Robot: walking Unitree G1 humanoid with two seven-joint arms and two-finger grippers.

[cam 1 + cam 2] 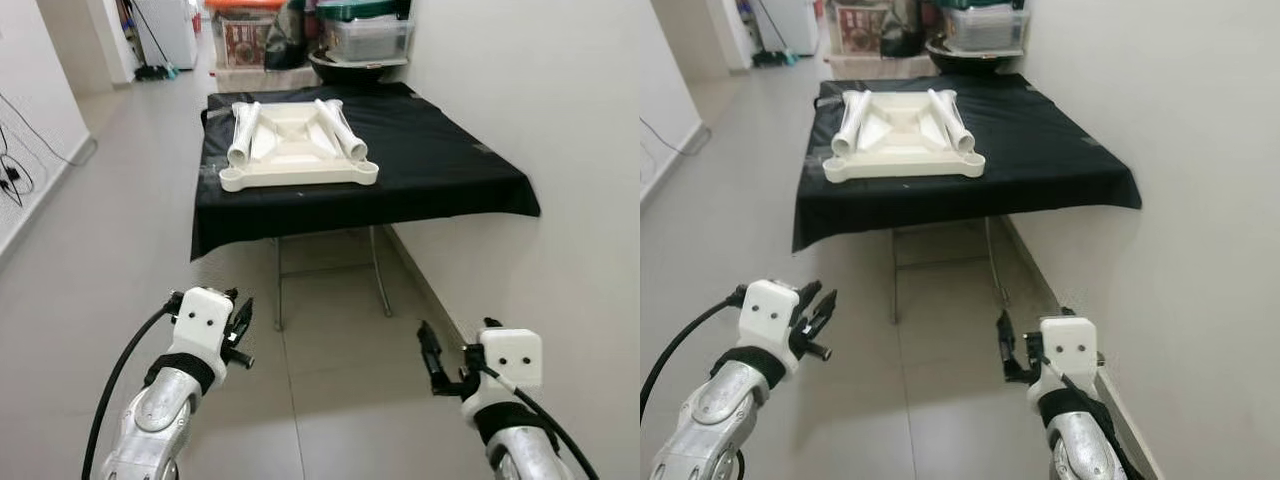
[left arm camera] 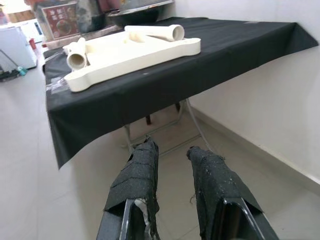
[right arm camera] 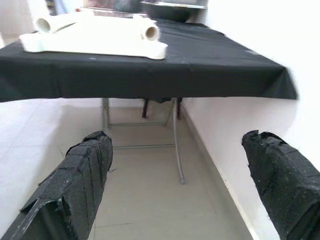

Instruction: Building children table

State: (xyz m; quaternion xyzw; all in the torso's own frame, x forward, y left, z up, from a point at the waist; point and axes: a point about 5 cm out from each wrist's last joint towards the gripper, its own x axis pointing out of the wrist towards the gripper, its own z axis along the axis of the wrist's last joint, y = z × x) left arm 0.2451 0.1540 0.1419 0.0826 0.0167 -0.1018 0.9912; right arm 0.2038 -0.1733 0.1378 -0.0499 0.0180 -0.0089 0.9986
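- Nearest the camera, both hands are raised over the tiled floor, well short of the worktop (image 1: 440, 170) and touching nothing.
- Left hand (image 1: 238, 330): its two black fingers (image 2: 137, 175) stand slightly apart and hold nothing.
- Right hand (image 1: 452, 362): its fingers (image 3: 85, 165) are spread wide and are also empty.
- On the worktop's black cloth lies the cream tabletop (image 1: 295, 150), underside up, towards the cloth's left half.
- Two cream legs (image 1: 243, 132) lie loose across the tabletop, one along each side, their open ends facing the robot.
- Behind the worktop stand storage boxes (image 1: 365, 35) and a dark bowl (image 1: 350, 68).
- Judging by this, assembly has not begun; the step in hand looks like the approach to the worktop.
- Next, the robot probably needs to come within reach, take one leg and stand it on a corner socket.
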